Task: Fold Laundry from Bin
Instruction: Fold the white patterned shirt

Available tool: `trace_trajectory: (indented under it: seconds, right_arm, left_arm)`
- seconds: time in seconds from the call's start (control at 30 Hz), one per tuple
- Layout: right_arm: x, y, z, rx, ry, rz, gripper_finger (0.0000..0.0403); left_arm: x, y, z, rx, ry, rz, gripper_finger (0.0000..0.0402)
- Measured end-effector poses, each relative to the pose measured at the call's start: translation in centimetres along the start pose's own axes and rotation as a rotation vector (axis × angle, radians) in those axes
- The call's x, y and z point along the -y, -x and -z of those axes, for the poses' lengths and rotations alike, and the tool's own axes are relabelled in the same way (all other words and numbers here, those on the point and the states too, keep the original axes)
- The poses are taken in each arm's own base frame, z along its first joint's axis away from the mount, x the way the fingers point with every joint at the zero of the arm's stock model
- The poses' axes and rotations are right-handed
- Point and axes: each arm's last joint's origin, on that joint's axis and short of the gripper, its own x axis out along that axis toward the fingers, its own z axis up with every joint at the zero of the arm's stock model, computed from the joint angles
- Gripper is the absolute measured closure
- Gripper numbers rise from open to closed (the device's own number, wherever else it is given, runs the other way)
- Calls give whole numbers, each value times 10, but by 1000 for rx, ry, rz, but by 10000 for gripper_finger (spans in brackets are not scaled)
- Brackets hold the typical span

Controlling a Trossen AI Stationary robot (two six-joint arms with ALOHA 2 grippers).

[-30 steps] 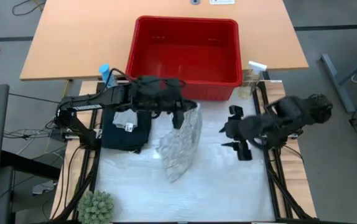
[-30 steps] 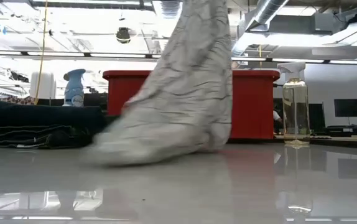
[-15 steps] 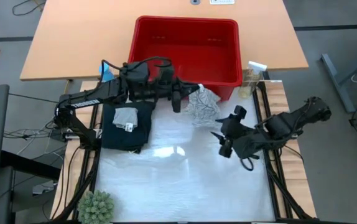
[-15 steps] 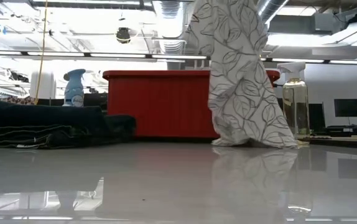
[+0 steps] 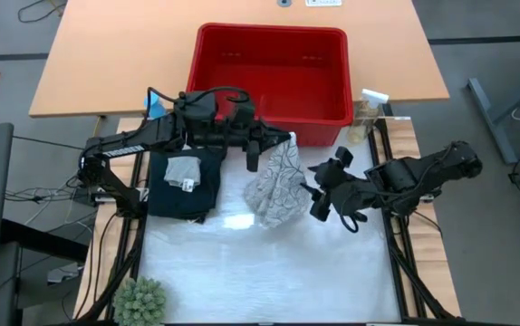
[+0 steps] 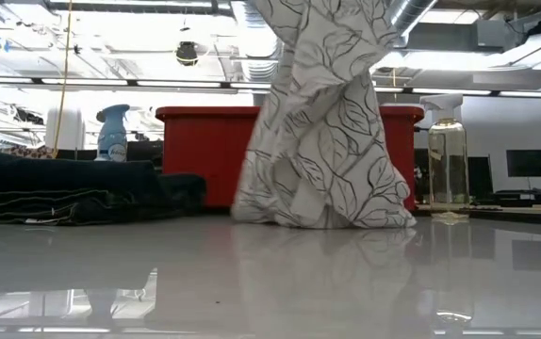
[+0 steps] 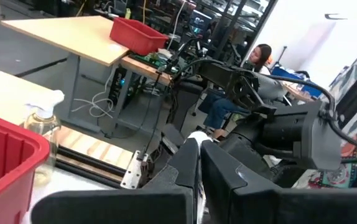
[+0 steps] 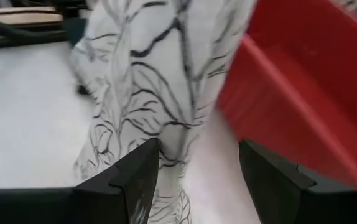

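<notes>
The white leaf-print cloth [image 5: 276, 179] hangs from my left gripper [image 5: 278, 140], which is shut on its top in front of the red bin [image 5: 274, 77]. Its lower end [image 6: 318, 215] rests bunched on the table. My right gripper [image 5: 317, 191] stands open just right of the cloth, tilted down toward it, and the cloth [image 8: 147, 81] fills the view ahead of its fingers without touching them. The dark trousers [image 5: 187, 190] lie folded at the left, and the small grey cloth [image 5: 183, 169] lies on top of them. My left gripper pinches the leaf-print cloth's top end [image 5: 288, 145] between its two shut fingers [image 7: 188, 171], reaching level from the table's left. A white bit of cloth [image 7: 196, 135] shows at the fingertips. The cloth hangs below in loose folds, its lower end on the table.
A blue spray bottle [image 5: 154, 107] stands left of the bin and a clear one [image 5: 369, 113] right of it. A small plant [image 5: 140, 301] sits at the near left corner. A person [image 7: 262, 59] sits in the room beyond the table.
My left gripper has risen and drawn back toward the bin, lifting the hanging cloth a little higher. The cloth's lower end swung right, then back left. My right gripper has come down and moved left toward the cloth, rolling and tipping downward, still open.
</notes>
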Motion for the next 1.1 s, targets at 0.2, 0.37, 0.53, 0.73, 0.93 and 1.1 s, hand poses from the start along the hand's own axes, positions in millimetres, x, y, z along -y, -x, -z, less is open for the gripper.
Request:
trace_trajectory:
  seconds: [0.2,0.37,0.53,0.73,0.93,1.1]
  right_arm:
    - [-3,-3,-2,-28,-28,-94,155]
    - [-11,-19,-1,-66,-15,-89,167]
    - [-31,-43,3,-127,82,-118,300]
    - [-37,-28,-4,-96,128,-109,381]
    - [-13,-1,-6,-197,96,-56,381]
    - [14,8,-1,-307,80,131,382]
  left_arm:
    - [-1,0,0,8,-31,-19,401]
    - [0,0,0,7,-31,-17,401]
    - [0,0,0,4,-34,-18,401]
    - [-5,4,12,-135,-50,-70,401]
    - [-15,13,37,-415,-50,-176,401]
    - [-24,25,54,-628,-83,-272,401]
